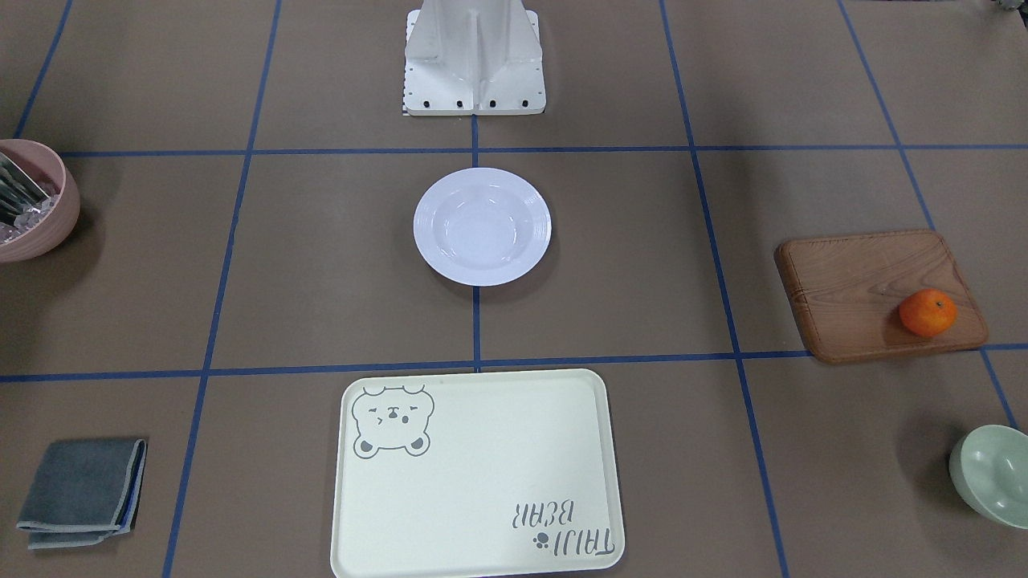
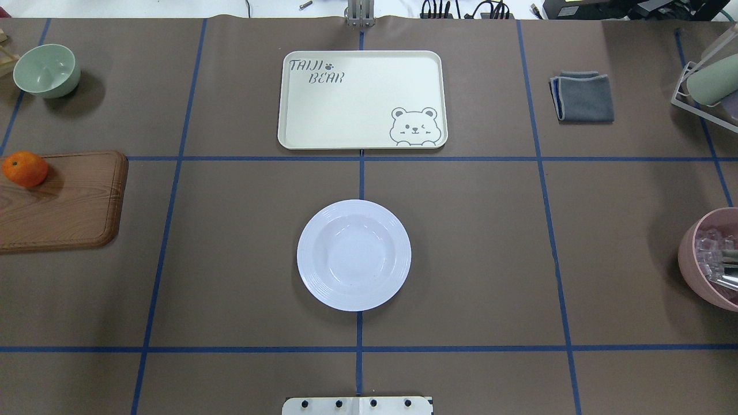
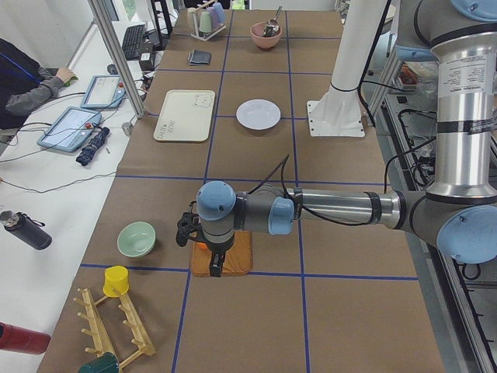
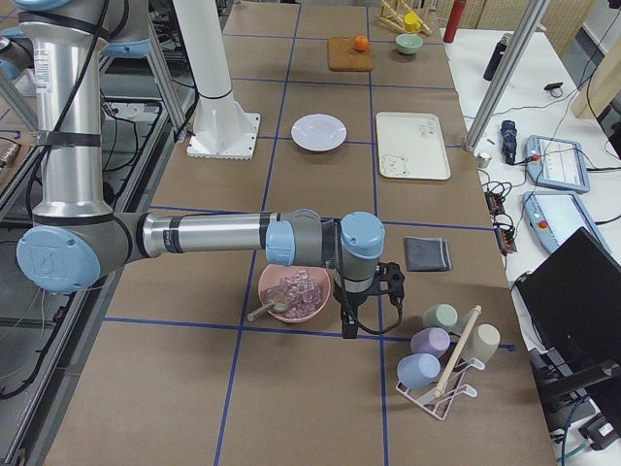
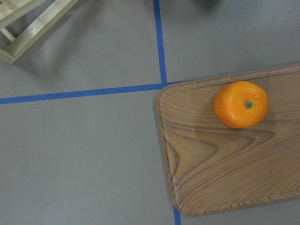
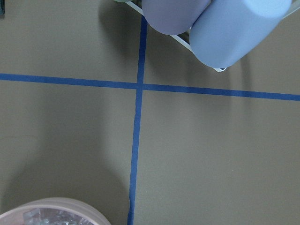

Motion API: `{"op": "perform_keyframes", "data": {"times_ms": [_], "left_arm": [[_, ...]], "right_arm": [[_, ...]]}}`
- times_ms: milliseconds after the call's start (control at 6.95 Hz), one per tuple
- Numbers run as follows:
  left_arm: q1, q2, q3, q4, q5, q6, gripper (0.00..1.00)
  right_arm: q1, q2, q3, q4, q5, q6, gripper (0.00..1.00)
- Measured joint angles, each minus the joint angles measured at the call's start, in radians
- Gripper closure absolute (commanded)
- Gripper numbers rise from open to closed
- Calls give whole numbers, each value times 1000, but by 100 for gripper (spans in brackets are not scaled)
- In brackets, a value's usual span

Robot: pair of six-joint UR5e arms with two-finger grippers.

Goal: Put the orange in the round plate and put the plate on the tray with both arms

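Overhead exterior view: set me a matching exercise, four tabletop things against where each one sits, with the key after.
Things:
1. orange
2. round plate
3. tray
4. folded grey cloth

Places:
A. far side, toward the right
B. on the wooden board at the left edge
C. table centre, over a blue line, empty
D. far side, middle, nothing on it

Pairs: 1-B, 2-C, 3-D, 4-A

Overhead and front cameras face each other across the round plate (image 2: 353,255); wrist cameras apparently point down.
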Motion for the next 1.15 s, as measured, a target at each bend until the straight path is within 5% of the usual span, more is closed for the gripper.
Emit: {"op": "perform_keyframes", "data": {"times_ms": [1150], "left_arm": [[0,-47,-24,-57,13,-2,2]], "right_arm": [[-9,74,52,45,5,0,0]]}}
